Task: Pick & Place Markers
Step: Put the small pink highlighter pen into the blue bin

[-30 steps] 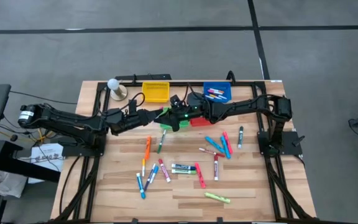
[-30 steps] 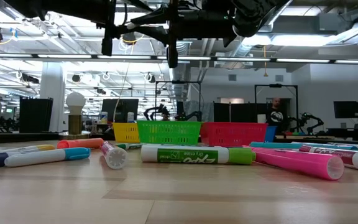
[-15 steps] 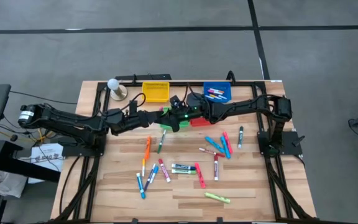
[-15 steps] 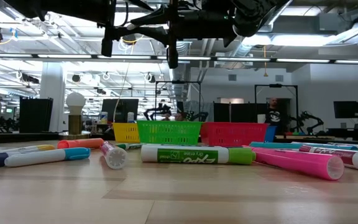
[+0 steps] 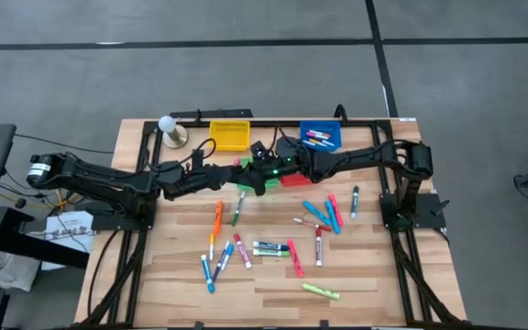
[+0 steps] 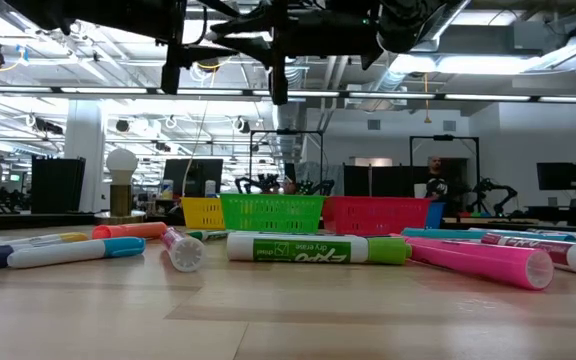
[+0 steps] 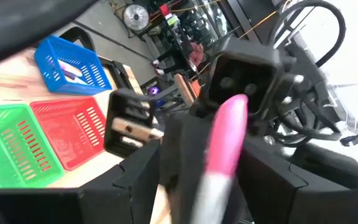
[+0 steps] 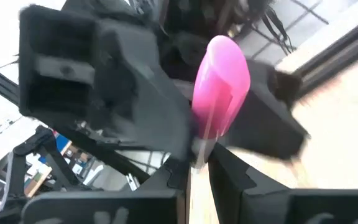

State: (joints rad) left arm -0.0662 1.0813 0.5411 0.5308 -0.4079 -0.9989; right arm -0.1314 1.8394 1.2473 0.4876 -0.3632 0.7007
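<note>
So both arms meet in mid-air above the green basket (image 5: 246, 174) and red basket (image 5: 293, 177) at the back of the bench (image 5: 374, 284). There's a pink marker (image 7: 224, 146) between them: in the left wrist view it sits between the half-open fingers of the left tool (image 7: 201, 180), and in the right wrist view the same pink marker sticks up out of the right tool (image 8: 197, 168), fingers narrow around its white end. Looks to us like a handover, with only the right tool closed on it and carrying the load.

The rest of the markers (image 5: 273, 248) lie scattered flat across the middle and front of the bench, a few already in the blue basket (image 5: 320, 136).

Handling-wise, we reckon these are light, stiff plastic tubes, smooth and round, so they'll roll and can twist or slip in a two-finger pinch. Best hold is across the barrel near the middle, not the tapered cap end. For a swap, each tool wants its own end.
</note>
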